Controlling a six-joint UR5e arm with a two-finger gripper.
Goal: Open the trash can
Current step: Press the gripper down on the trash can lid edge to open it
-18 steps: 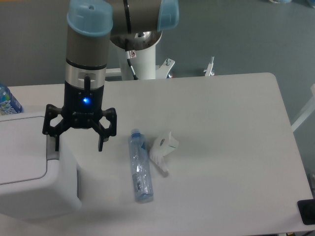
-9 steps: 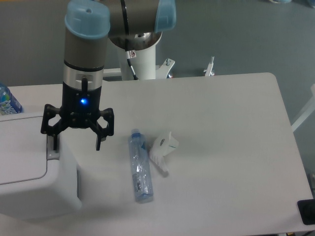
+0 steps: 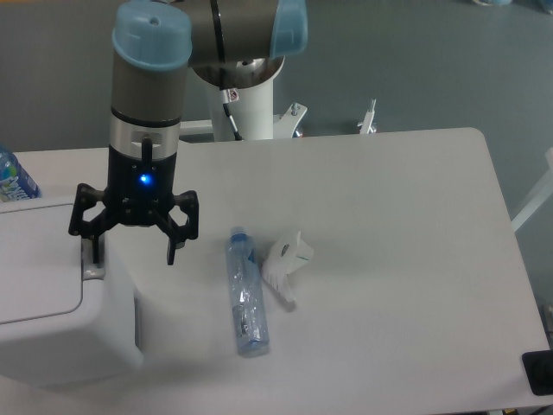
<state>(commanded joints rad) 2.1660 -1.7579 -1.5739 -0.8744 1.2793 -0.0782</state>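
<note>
Trash can (image 3: pixel 52 320), boxy smooth white plastic with rounded corners; black gripper (image 3: pixel 131 249) jaws spread wide above its edge.

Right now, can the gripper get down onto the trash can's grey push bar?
Probably yes. The gripper hangs open right over the near edge of the trash can, one of its jaws above the grey push bar. Nothing lies between; the clear bottle rests off to the side.

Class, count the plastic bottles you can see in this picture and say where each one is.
2. One clear bottle lies on the table beside the crumpled white paper; another shows partly at the left edge, behind the trash can. Others may be hidden.
</note>
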